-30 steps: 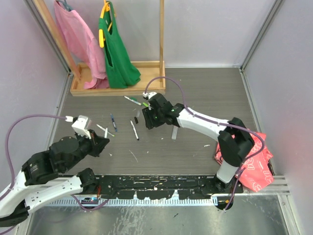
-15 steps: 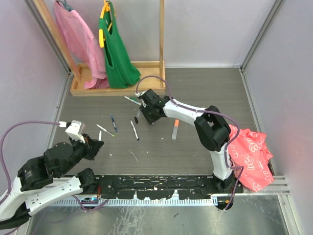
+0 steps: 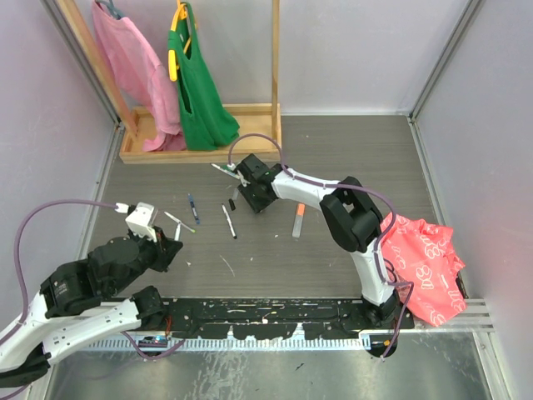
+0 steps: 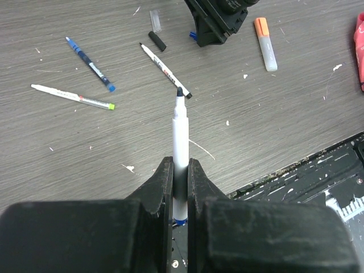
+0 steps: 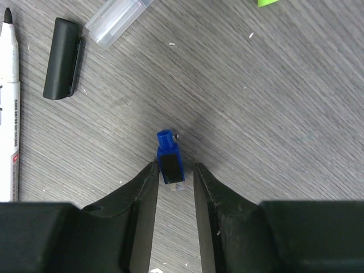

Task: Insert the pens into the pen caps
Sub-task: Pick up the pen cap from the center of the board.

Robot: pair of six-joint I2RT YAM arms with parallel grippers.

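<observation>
- The left end effector (image 4: 180, 166) is hanging over the desk (image 3: 358, 167) at about seven o'clock. Its jaws are pressing together on a white pen (image 4: 180, 128).
- That pen is pointing toward twelve o'clock in the left wrist view, black tip leading, with a blue end showing behind the jaws.
- A red bag (image 3: 420, 267) is lying at about four o'clock, beside the right arm's base.
- Farther out, toward nine o'clock, a light-green-tipped pen (image 4: 71, 96) and a blue pen (image 4: 90, 63) are lying near each other without touching.
- A black-tipped pen (image 4: 165, 69) is lying near the desk's centre. A black cap (image 4: 157, 41) and a clear cap (image 4: 154, 20) are resting just past its far end.
- An orange pen (image 4: 265, 51) is lying at about four o'clock from the right end effector (image 5: 174, 166), apart from it.
- The right end effector is hovering low just beyond the centre, its jaws standing narrowly apart.
- A blue cap (image 5: 169, 153) is lying on the desk between those jaws. A gap is showing on one side of it, and whether the other pad is touching it is hard to tell.
- At eleven o'clock, a wooden rack (image 3: 200, 152) is standing with a pink garment (image 3: 133, 67) and a green garment (image 3: 200, 92) hanging from it.
</observation>
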